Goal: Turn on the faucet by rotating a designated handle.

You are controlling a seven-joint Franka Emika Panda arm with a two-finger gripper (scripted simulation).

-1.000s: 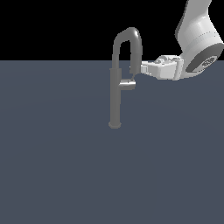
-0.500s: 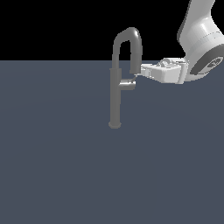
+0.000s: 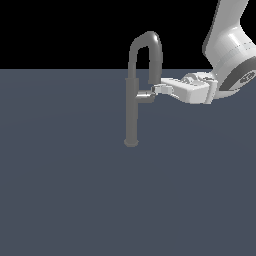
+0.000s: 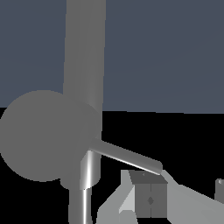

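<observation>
The faucet (image 3: 131, 115) is a tall grey column with an arched spout that curves back down. The handle (image 3: 145, 96) is a short grey stub sticking out at mid-height toward the exterior view's right. My gripper (image 3: 159, 89) reaches in from the exterior view's right, just under the spout's end. Its fingertips are at the handle's outer end, touching it or almost so. The wrist view shows grey faucet parts (image 4: 85, 52) close up, with a round grey end (image 4: 43, 135) and one finger (image 4: 148, 199) near them. Whether the fingers are apart is unclear.
The faucet stands on a flat dark blue-grey surface (image 3: 75, 200) that fills the lower part of the exterior view. The white arm (image 3: 230, 55) comes down from the exterior view's upper right. Nothing else is in view.
My gripper has moved down and slightly toward the exterior view's right, from beside the spout's end to the handle's tip. The handle has not visibly turned.
</observation>
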